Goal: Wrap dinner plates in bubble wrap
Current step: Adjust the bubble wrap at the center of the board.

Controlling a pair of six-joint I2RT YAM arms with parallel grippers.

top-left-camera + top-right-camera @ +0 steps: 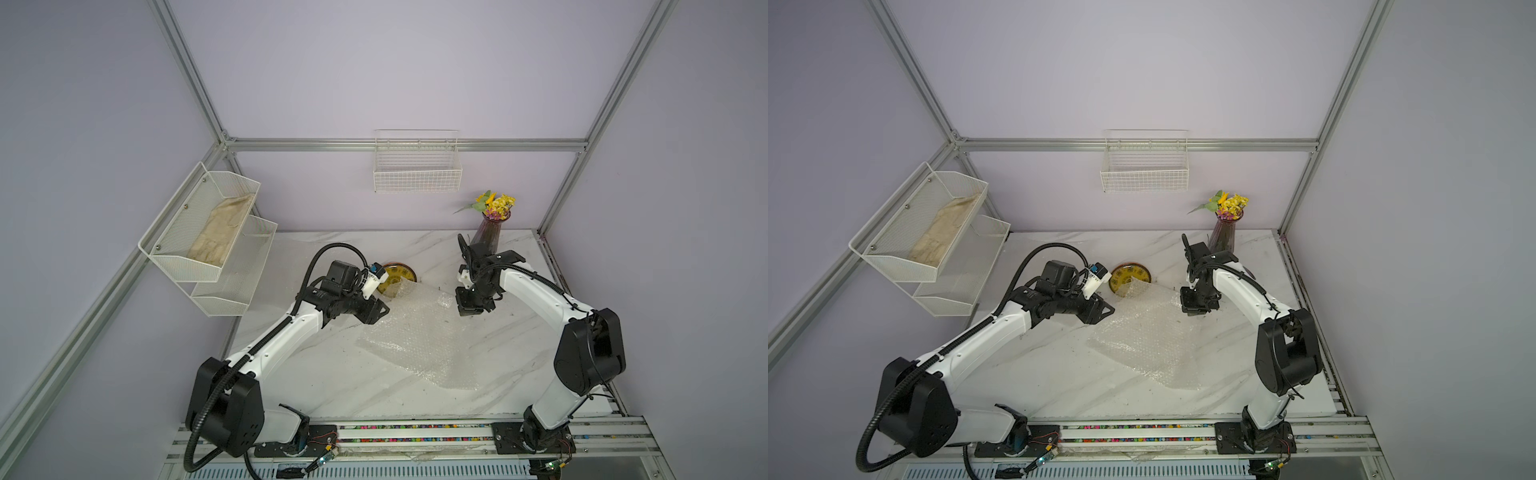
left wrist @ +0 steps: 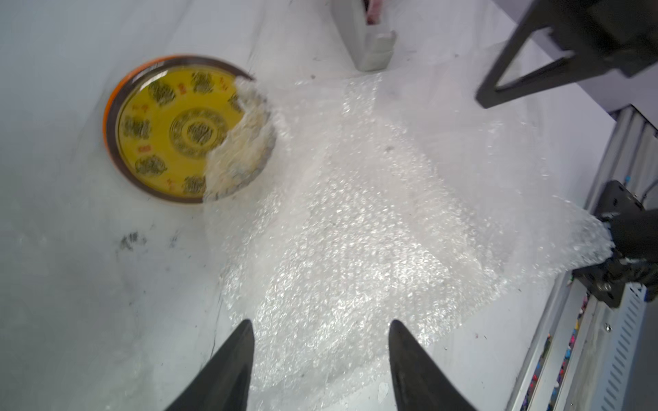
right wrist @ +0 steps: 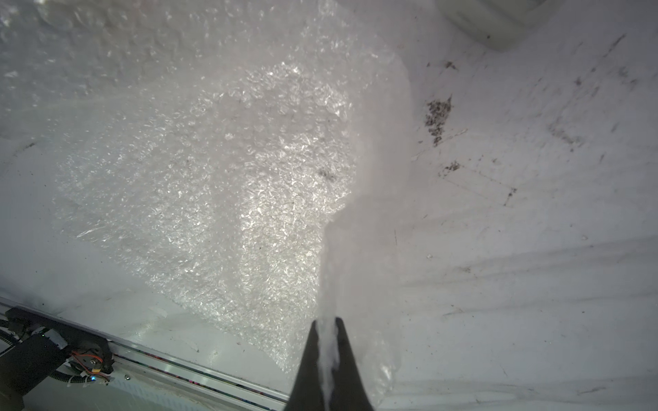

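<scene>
Bubble wrap point(image 1: 415, 336) lies on the table point(image 1: 324, 374), one corner over the stacked dinner plates point(image 2: 167, 131). Looks light, limp, slippery; best taken by its edges. Right pincer point(image 3: 325, 322) pinches one edge; left pincer point(image 2: 320, 325) open, empty. Plates likely rigid, breakable.

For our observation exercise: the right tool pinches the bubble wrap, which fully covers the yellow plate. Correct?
No. The right tool pinches the bubble wrap, but it covers only one edge of the yellow plate; the left wrist view shows most of it bare.
</scene>
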